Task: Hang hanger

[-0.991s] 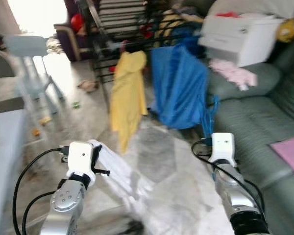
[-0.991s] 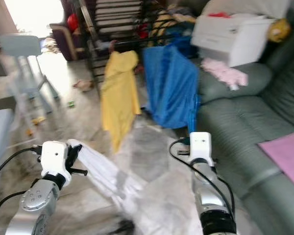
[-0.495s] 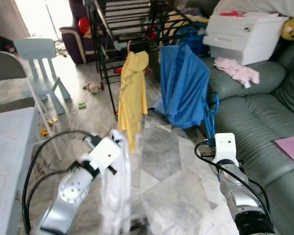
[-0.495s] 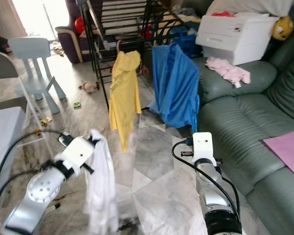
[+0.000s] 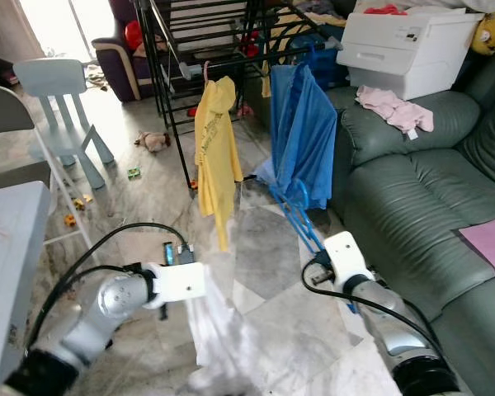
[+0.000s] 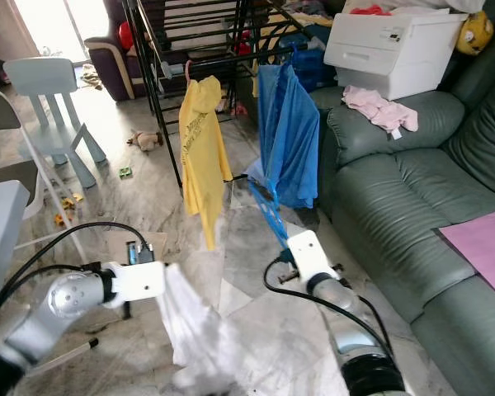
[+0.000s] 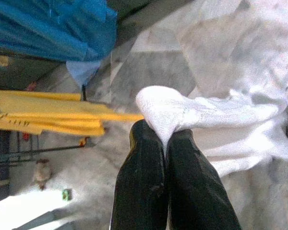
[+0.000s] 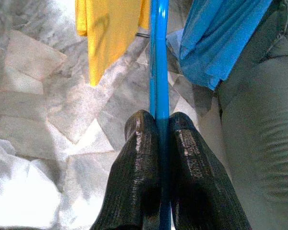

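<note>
Nearest the camera, the left gripper (image 7: 165,139) is seen closed on a fold of a white garment (image 5: 219,330), which hangs from it down to the marble floor (image 5: 264,247). The right gripper (image 8: 156,122) is clamped on a blue hanger (image 6: 268,216); the bar is pinched between both fingers. The hanger's long axis runs along the fingers and on past their tips, up and away toward the black drying rack (image 5: 190,66). It is therefore already in the right arm's hold, and that arm is the nearer to the rack. Further off, a yellow garment (image 5: 217,153) and a blue garment (image 5: 305,136) hang from the rack. The hook end cannot be made out. The hanger is judged not yet hung.
</note>
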